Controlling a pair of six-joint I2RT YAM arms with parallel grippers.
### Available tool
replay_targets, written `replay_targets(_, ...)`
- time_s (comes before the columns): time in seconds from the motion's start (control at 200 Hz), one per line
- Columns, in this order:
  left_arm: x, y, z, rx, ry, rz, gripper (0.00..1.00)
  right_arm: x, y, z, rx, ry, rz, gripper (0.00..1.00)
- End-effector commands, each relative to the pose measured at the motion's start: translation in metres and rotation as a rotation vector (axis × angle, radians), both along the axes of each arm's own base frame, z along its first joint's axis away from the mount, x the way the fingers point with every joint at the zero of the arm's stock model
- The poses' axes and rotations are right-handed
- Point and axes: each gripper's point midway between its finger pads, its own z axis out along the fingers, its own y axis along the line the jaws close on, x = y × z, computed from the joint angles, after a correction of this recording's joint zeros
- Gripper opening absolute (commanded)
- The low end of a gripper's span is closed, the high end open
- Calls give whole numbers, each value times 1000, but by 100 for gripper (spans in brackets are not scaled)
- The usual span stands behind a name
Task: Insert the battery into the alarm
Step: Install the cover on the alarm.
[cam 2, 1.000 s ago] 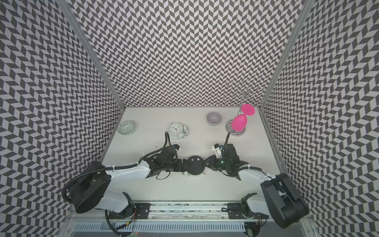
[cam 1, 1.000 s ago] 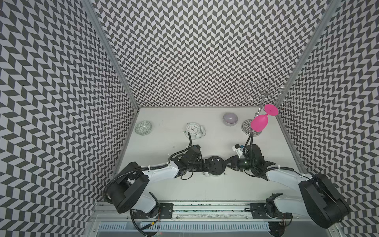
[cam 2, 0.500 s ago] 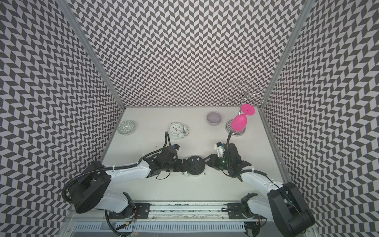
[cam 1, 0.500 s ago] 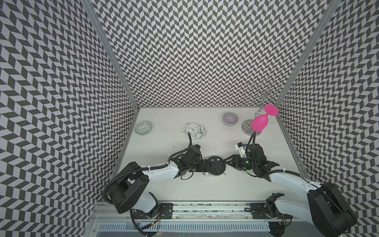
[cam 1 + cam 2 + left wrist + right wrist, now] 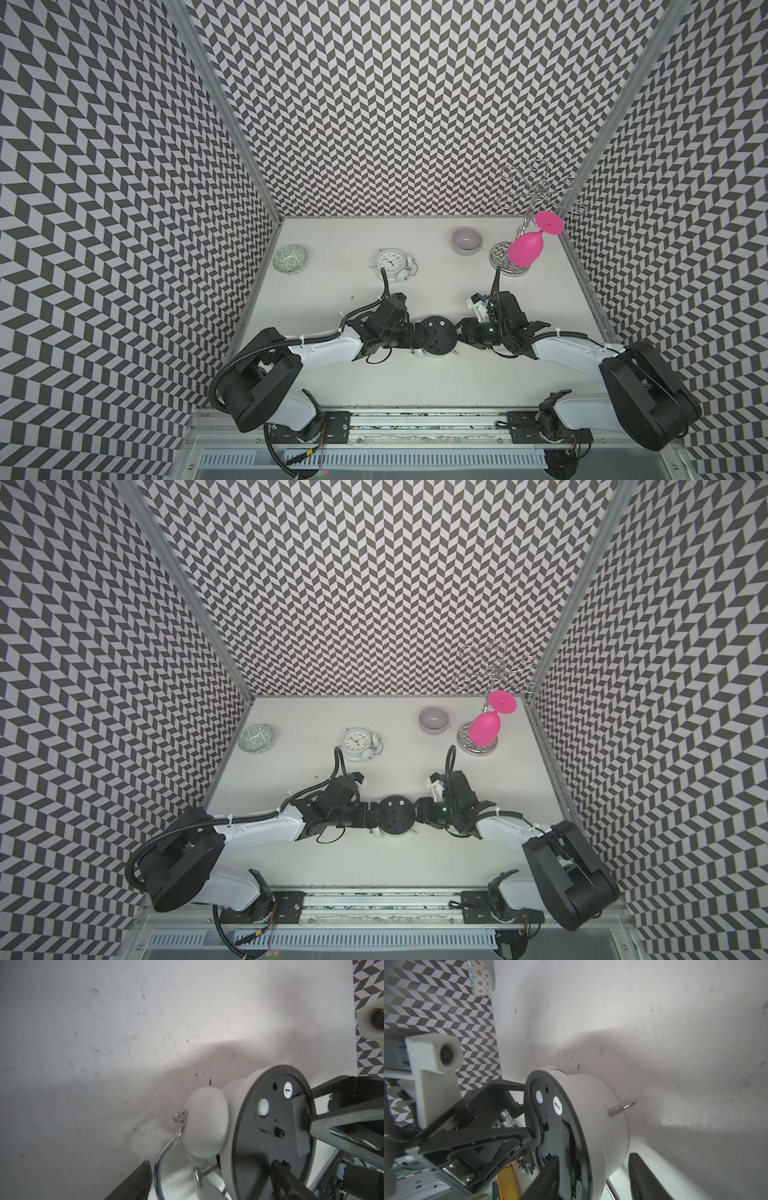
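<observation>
The alarm [image 5: 434,334] is held over the middle of the worktop [image 5: 332,395], between the two tools, with its black back turned up toward both top views. No battery can be made out in any view: none is seen lying loose and none is carried in either tool. A dark recess [image 5: 568,1140] is seen in the back, partly covered by fingers, and whether a cell is seated in it cannot be told. The task is therefore judged to be at or close to the insertion itself. Seating is yet to be confirmed, and any cover is yet to be closed.

The left tool [image 5: 415,336] is spread wide and appears clamped across the alarm's thickness, with one finger [image 5: 291,1180] laid over the back and the other passed along the face side. The right tool [image 5: 462,333] is set partly apart around the opposite edge. One of its fingers [image 5: 548,1176] is laid over the back, while the other [image 5: 643,1178] is separated from the body by a visible gap, so nothing is judged to be gripped by it. A second clock [image 5: 392,262] is seen face up, well behind.
</observation>
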Motion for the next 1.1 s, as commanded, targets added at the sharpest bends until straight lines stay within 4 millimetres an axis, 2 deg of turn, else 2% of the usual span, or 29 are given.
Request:
replay_targets(0.0,-2,4,-1,14,-3,1,89,9,6,5,9,-48,10,46)
replay_targets(0.285,-1,4,0,7,-9,2,89,0,1,-12,-16,4,6,26)
replay_targets(0.571,-1,3,5,-26,-18,6,89,-5,-2,-16,-19,14,5,16)
replay_targets(0.656,0,3,8,-33,-27,6,89,-4,1,-10,-1,-3,10,17)
replay_targets(0.731,3,3,17,-53,-51,11,91,1,6,3,31,-38,24,24)
replay_targets(0.881,10,10,47,-145,-125,45,99,9,10,21,59,-95,23,37)
replay_targets(0.936,11,14,59,-196,-152,60,99,10,10,24,62,-107,22,40)
replay_targets(1.022,12,27,66,-251,-160,104,99,11,10,26,65,-116,20,42)
replay_targets(1.097,11,38,60,-267,-134,137,89,12,10,27,70,-119,17,43)
